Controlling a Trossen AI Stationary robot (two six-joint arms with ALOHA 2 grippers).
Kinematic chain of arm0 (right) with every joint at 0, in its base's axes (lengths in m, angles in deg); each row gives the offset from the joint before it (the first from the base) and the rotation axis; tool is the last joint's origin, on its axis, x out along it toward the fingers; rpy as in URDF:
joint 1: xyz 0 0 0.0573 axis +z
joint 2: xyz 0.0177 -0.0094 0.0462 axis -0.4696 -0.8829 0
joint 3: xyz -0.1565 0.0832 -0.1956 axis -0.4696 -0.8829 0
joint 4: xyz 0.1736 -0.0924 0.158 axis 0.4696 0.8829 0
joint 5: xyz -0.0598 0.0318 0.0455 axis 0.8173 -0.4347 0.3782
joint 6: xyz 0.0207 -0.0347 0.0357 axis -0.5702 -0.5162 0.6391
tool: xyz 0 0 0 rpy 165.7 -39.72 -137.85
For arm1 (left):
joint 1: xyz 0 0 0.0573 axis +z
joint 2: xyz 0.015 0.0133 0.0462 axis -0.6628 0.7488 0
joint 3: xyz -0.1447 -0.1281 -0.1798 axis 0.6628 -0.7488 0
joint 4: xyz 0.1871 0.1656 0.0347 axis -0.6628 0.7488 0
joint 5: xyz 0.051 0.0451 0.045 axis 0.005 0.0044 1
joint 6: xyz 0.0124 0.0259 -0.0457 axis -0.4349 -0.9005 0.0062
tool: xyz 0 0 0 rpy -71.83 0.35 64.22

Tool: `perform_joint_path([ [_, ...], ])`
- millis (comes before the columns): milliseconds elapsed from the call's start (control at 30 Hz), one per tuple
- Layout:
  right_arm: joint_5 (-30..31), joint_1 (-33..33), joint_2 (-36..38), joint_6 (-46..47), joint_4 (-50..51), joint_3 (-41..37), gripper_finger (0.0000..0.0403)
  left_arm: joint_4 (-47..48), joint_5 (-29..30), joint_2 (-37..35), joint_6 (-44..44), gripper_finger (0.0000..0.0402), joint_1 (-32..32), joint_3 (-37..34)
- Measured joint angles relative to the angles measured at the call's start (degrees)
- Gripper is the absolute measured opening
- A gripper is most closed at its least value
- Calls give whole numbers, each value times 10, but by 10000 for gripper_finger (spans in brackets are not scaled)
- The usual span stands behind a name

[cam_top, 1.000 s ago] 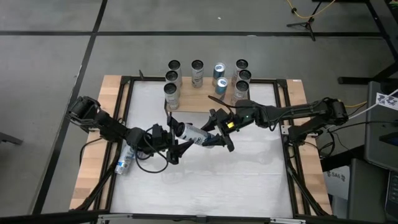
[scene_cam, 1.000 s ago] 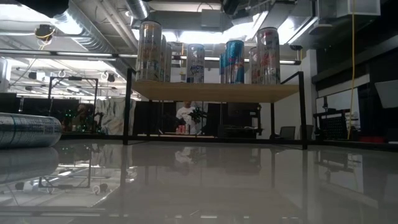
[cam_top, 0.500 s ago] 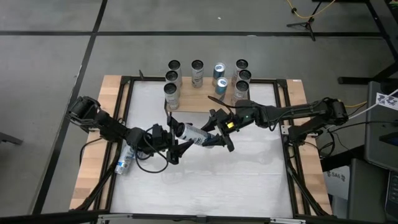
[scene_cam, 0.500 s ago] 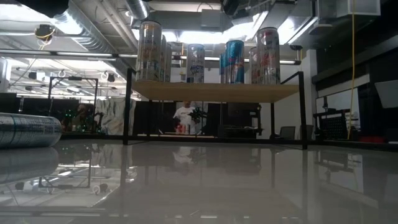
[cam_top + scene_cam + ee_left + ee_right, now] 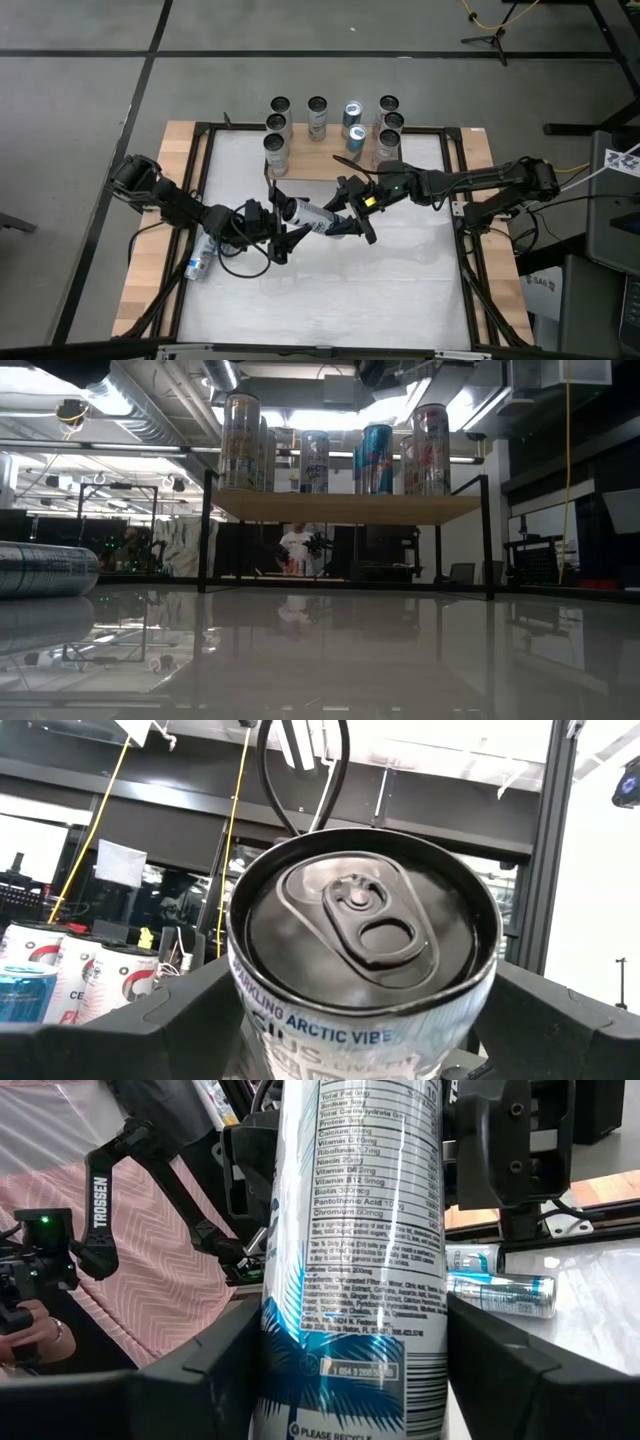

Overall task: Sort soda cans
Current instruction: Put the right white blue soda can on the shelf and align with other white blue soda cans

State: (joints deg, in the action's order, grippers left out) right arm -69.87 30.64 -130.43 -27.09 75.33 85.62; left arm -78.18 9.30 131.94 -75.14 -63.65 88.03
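Gripping one white-and-blue soda can (image 5: 312, 214) between them above mid-desk, the left tool (image 5: 277, 226) and right tool (image 5: 350, 212) clamp opposite ends. Nine cans (image 5: 330, 125) stand on the far-edge shelf (image 5: 310, 165); two (image 5: 201, 256) lie at the desk's (image 5: 400, 290) left edge, unsorted.

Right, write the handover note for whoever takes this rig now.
Left hand: fingers either side of the top end of the lying can, whether they grip it is unclear.
Right hand: shut on that can's body, above mid-table.
Done: nine cans upright on the wooden shelf at the far edge.
Left: finish this pass, shelve the can; then two cans lying at the table's left edge.
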Motion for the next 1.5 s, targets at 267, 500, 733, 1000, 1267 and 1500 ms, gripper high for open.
perform_joint_path([
  [267,0,0,0,0,0,0,251,0,0,0,0,342,0,0],
  [500,2,0,0,-5,0,0,253,-2,1,0,-1,342,0,0],
  [733,19,0,0,-17,0,0,255,-27,0,0,-33,326,0,0],
  [1000,18,0,0,-17,-1,0,250,-29,2,0,-34,272,0,0],
  [1267,16,0,0,-17,-1,0,290,-30,2,0,-34,241,0,0],
  [1500,-1,-4,7,-15,5,1,302,-24,1,1,-34,241,0,0],
])
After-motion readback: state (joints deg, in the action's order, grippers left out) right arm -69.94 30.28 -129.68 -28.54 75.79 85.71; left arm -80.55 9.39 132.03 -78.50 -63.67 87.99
